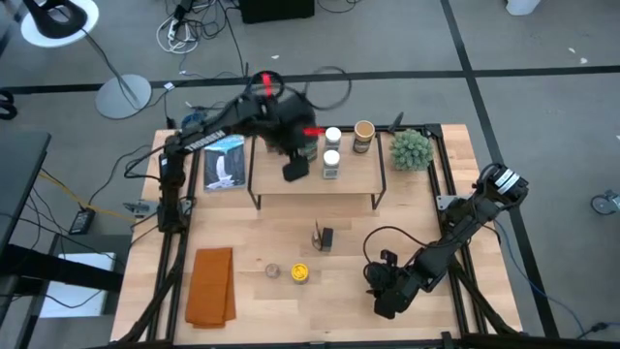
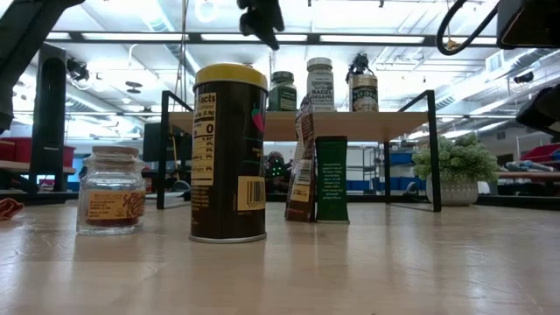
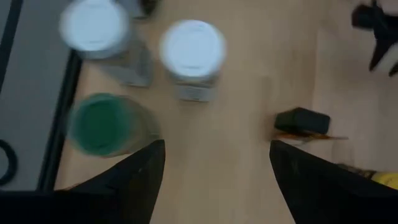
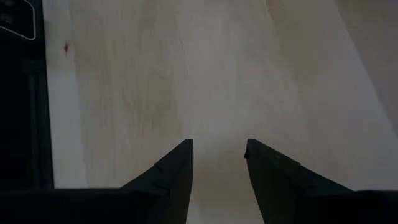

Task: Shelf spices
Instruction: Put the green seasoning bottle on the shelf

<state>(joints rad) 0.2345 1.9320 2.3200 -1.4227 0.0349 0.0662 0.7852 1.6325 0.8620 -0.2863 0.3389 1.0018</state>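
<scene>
Four spices [image 1: 332,163] stand on the shelf [image 1: 358,174]; four wait on the bench [image 1: 262,242]. Our left tool [image 1: 295,171] hovers released over the jars and could topple one descending; our right tool [image 4: 217,155] rests part-open, empty

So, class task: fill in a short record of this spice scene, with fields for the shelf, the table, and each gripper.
On the shelf: four jars, two white-lidded jars, a green-lidded jar and a tan-lidded jar.
On the table: yellow-lidded tin, small glass jar, dark box.
Left gripper: above the shelf, open, holding nothing.
Right gripper: low over bare table at the front right, partly open, empty.
Other things: plant, orange cloth.
</scene>
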